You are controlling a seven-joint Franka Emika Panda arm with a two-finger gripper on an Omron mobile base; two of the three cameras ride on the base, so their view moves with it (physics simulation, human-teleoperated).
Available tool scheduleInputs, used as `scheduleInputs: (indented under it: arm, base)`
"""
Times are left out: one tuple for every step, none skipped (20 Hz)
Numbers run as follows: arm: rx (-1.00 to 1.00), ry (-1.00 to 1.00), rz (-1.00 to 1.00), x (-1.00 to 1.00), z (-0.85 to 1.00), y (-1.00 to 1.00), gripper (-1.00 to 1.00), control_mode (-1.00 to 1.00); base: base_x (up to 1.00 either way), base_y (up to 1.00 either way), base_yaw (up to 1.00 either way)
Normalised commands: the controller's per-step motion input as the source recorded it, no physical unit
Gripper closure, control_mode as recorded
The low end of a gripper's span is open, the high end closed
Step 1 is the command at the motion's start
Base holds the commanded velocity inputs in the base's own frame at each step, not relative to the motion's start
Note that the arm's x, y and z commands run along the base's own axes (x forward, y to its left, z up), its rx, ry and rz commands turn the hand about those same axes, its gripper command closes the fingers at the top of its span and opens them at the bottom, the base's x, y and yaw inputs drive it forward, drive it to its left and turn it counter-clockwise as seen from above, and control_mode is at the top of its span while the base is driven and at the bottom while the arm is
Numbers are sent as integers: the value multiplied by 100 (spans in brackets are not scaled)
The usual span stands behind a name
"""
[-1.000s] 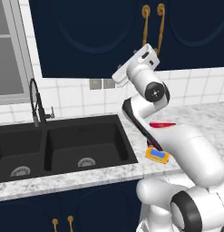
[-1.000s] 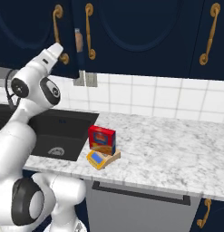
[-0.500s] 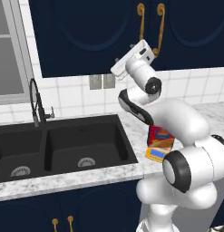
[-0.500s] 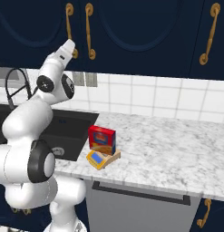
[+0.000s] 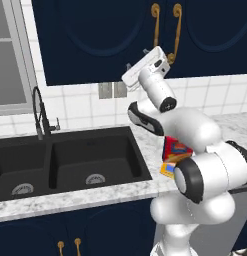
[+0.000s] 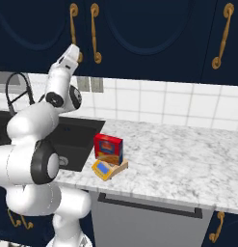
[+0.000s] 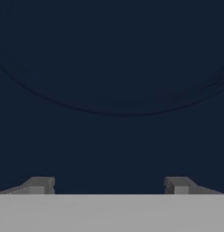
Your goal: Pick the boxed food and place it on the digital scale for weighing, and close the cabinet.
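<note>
Progress is well advanced: the boxed food [image 6: 109,149] is seen standing upright on the digital scale [image 6: 109,168], on the marble counter [image 6: 188,164] just at 3 o'clock of the sink [image 5: 60,160]. Compared with a second ago, the arm has shifted only a little and the hand is still up at the cabinet [image 6: 139,34], whose arched doors now appear flush and shut in both base views, though a small remaining gap cannot be excluded. The gripper [image 7: 109,186] is held wide open and empty, with nothing between its fingertips [image 7: 40,185]; only the dark arched door panel is faced by it, close ahead. It is judged that placing is finished and that closing is finished or nearly so.

Around the work, a black faucet [image 5: 41,112] is seen at 9 o'clock of the arm, a pair of wall outlets [image 5: 112,90] on the white tiles below the cabinet, and long brass handles [image 6: 94,34] at 12 o'clock of the hand. A dishwasher front [image 6: 144,224] is set under the counter. Nothing is seen standing between hand and door; the handles alone could be caught on retreat.
</note>
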Motion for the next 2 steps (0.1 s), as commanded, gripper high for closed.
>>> scheduleInputs:
  arm:
    - [0,1,8,0,0,-1,-100,-100]
    - [0,0,5,0,4,0,-100,-100]
  base:
    - [0,0,0]
    - [0,0,0]
